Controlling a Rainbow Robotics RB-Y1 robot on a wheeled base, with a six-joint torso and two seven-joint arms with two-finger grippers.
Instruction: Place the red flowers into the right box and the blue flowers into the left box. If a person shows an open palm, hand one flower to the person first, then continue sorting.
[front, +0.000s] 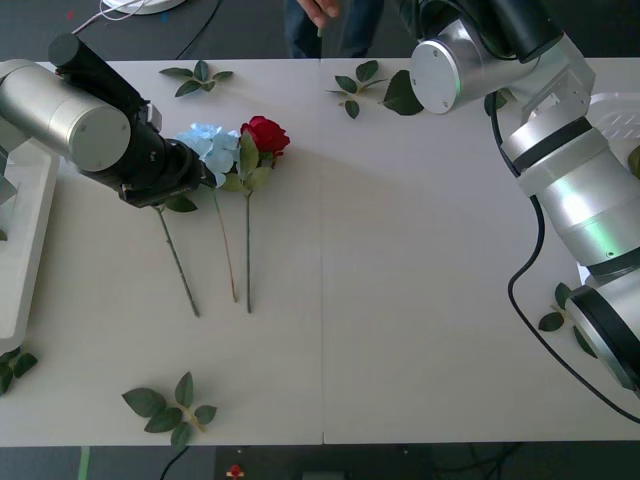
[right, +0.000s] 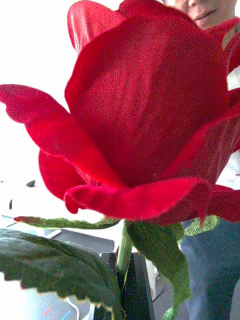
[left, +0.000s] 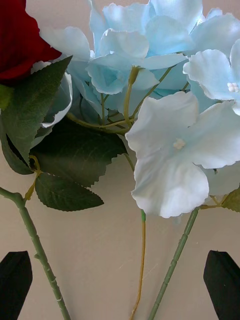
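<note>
A blue flower (front: 210, 145) and two red flowers (front: 265, 133) lie side by side on the white table (front: 420, 300), stems toward me. My left gripper (front: 195, 172) hovers low over the blue bloom (left: 165, 100). It is open (left: 119, 280), and its black fingertips (left: 15, 280) straddle the green stems without touching them. My right arm (front: 560, 170) reaches up past the table's far edge. In the right wrist view a third red flower (right: 140, 115) stands upright and close, its stem in my right gripper (right: 125, 287), which is shut on it.
A white box (front: 20, 230) sits at the left edge and another (front: 612, 105) at the right, behind my right arm. Loose leaf sprigs (front: 170, 410) lie around the table. A person stands beyond the far edge, a hand (front: 320, 10) raised there.
</note>
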